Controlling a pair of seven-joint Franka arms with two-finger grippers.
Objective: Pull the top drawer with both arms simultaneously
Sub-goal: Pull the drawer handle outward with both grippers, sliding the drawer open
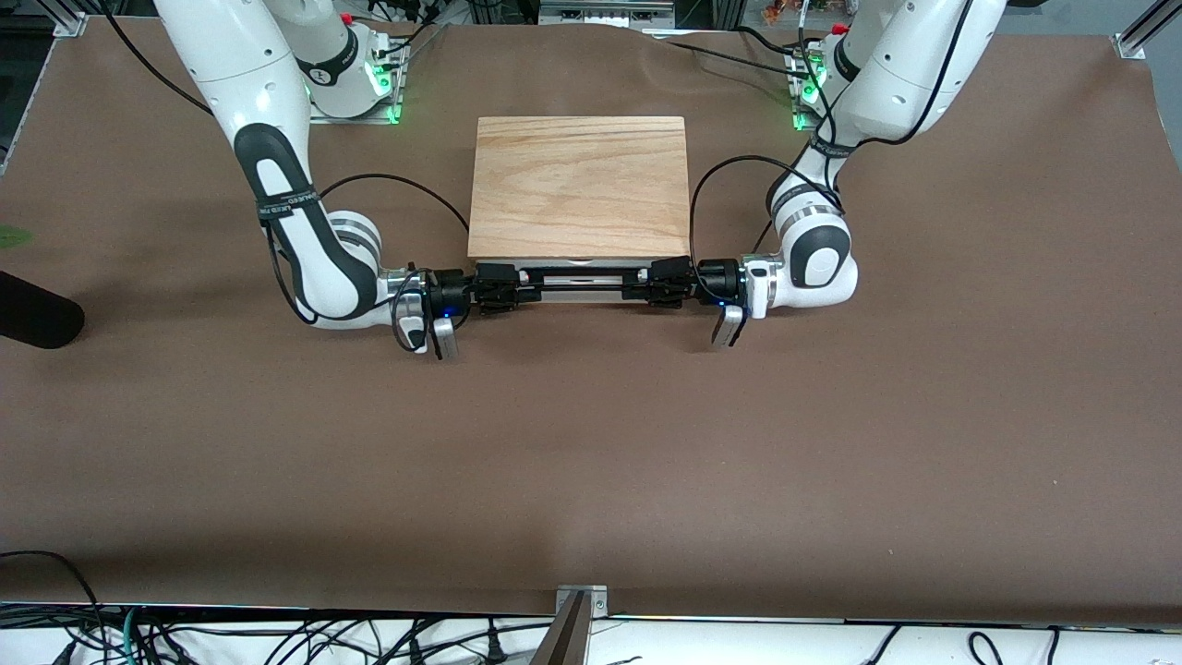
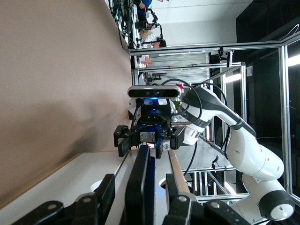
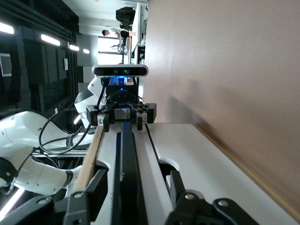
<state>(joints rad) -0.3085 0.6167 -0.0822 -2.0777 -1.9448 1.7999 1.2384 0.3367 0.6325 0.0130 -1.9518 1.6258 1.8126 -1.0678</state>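
Top drawer (image 1: 580, 277): barely open, under the cabinet's wooden top (image 1: 580, 185), mid-desk.
Left hand (image 1: 657, 282): closing on the bar handle (image 1: 580, 285).
Right hand (image 1: 503, 284): closing likewise (opposite end).
Advice: both should be drawn evenly, straight toward the front camera.

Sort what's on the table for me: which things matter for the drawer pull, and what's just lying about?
In the job:
top drawer, barely open
its black bar handle
left gripper, at one end of the handle
right gripper, at the other end

Lying about:
black object at the table's edge, right arm's end
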